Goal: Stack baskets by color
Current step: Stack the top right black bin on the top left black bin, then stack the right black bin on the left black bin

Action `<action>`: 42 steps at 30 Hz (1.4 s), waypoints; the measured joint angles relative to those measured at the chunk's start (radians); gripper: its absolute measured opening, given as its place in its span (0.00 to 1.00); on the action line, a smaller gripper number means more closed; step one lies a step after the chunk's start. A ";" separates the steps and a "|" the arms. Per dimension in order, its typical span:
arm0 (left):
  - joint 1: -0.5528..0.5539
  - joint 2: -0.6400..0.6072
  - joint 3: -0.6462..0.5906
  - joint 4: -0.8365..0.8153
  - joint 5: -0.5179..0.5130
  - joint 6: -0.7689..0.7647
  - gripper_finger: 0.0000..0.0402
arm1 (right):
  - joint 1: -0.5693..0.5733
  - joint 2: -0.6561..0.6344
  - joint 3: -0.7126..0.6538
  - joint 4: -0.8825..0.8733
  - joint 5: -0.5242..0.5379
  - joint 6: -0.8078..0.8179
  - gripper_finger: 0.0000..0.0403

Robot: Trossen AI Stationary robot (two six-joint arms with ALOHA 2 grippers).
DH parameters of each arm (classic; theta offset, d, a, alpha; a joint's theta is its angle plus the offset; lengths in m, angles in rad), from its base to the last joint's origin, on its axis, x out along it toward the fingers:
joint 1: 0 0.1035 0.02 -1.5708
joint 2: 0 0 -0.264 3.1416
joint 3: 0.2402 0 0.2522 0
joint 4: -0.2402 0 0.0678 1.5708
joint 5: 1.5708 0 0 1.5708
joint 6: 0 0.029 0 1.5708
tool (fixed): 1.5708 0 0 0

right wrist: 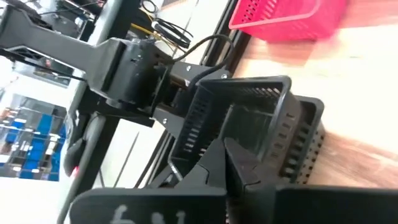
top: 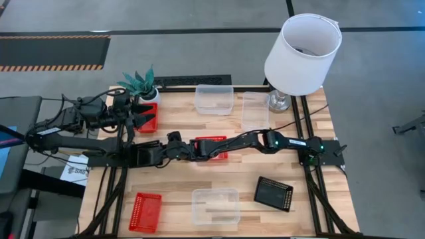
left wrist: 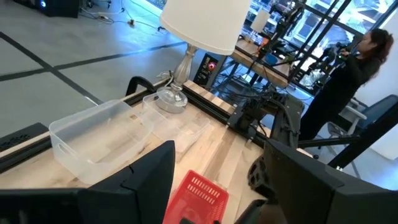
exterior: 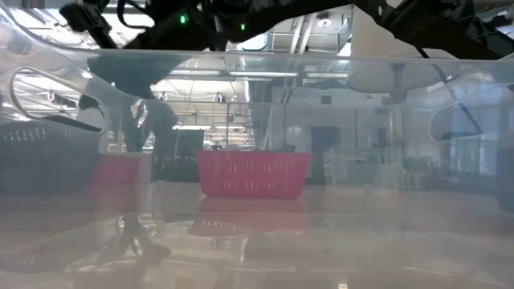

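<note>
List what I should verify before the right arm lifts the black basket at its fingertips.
1. Right gripper shut on the black basket rim: not ok, it is shut on nothing.
2. Black basket free of the second black basket against it: cannot tell.
3. Third black basket lying alone, nothing in it: ok.
4. Left gripper open over a red basket, apart from the right arm: ok.
5. Middle red basket out of the right arm's way: not ok, the arm lies across it.

Right hand (top: 174, 141) clamped; left hand (top: 141, 111) spread.
</note>
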 joint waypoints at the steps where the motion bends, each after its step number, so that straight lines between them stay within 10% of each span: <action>1: 0.000 0.000 0.000 0.000 0.000 0.000 0.58 | -0.002 0.000 -0.016 0.021 -0.008 -0.004 0.02; 23: 0.000 0.000 0.000 0.002 0.002 -0.003 0.58 | -0.023 -0.059 -0.048 0.061 -0.099 -0.166 0.01; 32: 0.000 -0.010 0.000 0.004 0.053 0.055 0.58 | 0.065 -0.344 -0.040 -0.704 -0.087 -0.121 0.03; 42: 0.000 -0.002 0.000 0.003 0.077 0.103 0.58 | 0.356 -0.518 -0.063 -1.460 -0.060 0.534 0.10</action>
